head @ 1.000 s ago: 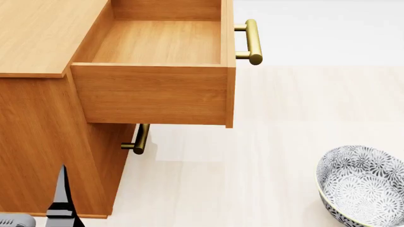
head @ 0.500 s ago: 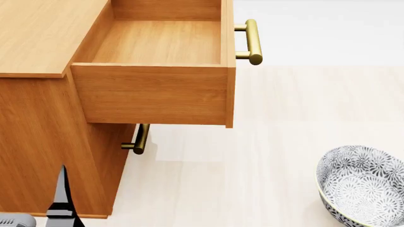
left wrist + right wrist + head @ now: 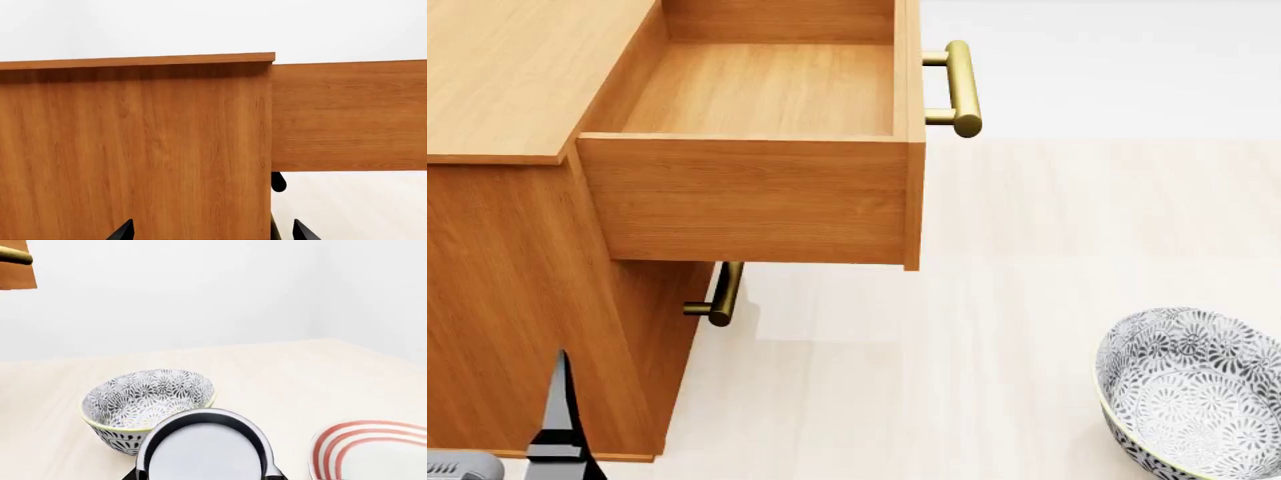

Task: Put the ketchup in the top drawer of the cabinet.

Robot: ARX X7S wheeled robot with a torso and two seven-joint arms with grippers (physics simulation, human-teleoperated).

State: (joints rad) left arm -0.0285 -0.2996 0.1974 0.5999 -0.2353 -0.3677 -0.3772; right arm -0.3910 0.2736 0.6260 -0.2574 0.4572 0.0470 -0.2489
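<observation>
The cabinet point(image 3: 507, 250) stands at the left of the head view. Its top drawer point(image 3: 761, 195) is pulled out and shows a bare wooden floor, its brass handle point(image 3: 961, 88) pointing right. The ketchup point(image 3: 203, 452) shows only in the right wrist view, as a round silver top with a dark rim; its label is hidden. My right gripper point(image 3: 205, 476) is shut on it, dark fingertips pressed on both sides, and is out of the head view. My left gripper point(image 3: 213, 232) is open and empty, facing the cabinet's side point(image 3: 133, 150); one finger point(image 3: 558, 415) shows low in the head view.
The lower drawer's brass handle point(image 3: 723, 295) sticks out under the open drawer. A grey-patterned bowl point(image 3: 1194, 395) sits on the pale floor at the right and is also in the right wrist view point(image 3: 147, 400). A white plate with red rings point(image 3: 370, 450) lies beside the can.
</observation>
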